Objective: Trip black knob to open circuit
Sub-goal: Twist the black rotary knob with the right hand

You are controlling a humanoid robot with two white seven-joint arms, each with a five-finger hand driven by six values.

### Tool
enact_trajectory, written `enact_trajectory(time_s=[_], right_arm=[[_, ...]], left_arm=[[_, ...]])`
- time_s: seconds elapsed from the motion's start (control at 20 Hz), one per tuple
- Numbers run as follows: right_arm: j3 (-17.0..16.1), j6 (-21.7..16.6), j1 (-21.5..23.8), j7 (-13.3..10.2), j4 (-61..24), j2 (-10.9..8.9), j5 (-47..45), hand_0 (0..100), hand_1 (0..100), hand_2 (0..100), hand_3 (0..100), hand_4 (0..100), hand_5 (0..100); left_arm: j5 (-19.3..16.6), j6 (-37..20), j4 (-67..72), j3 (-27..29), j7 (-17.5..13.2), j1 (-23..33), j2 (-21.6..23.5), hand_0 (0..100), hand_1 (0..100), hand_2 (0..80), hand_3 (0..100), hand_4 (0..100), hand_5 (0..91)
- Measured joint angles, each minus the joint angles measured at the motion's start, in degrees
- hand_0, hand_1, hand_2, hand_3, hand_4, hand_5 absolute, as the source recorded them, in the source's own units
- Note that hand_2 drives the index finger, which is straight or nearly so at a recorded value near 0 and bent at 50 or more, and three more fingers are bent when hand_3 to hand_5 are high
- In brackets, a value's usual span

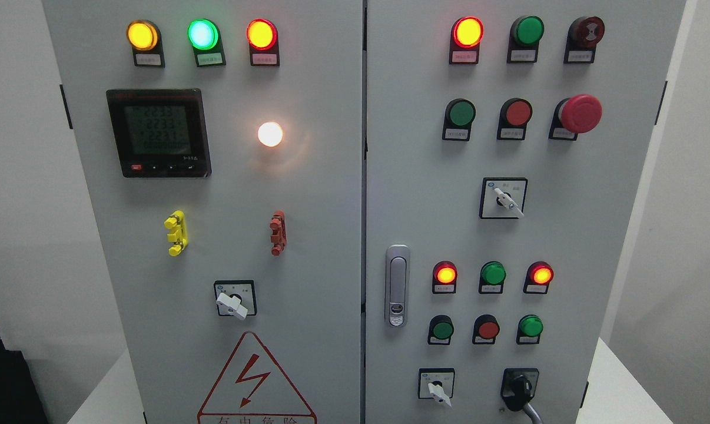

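Note:
The black knob (518,388) sits in a black square plate at the bottom right of the right cabinet door (414,176), with its handle pointing down and slightly left. A thin grey piece (533,413) curves from just under the knob to the picture's bottom edge. It is a cable. No arm or whole hand is in view.
White-handled selector switches (439,391) (506,201) (232,304) sit on both doors. A red mushroom stop button (579,113), lit lamps, a meter (158,132) and a door latch (397,285) also stand out from the panel. A dark box (7,386) is at the lower left.

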Motion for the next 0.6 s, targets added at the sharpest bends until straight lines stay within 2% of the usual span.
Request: enact_trajectory(time_s=[0.6], right_arm=[[0.6, 0.0, -0.2, 0.1, 0.0, 0.00, 0.0, 0, 0, 0, 92, 86, 82]], left_arm=[[0.0, 0.0, 0.0, 0.0, 0.0, 0.0, 0.0, 12, 39, 0.0, 0, 0, 0.0]])
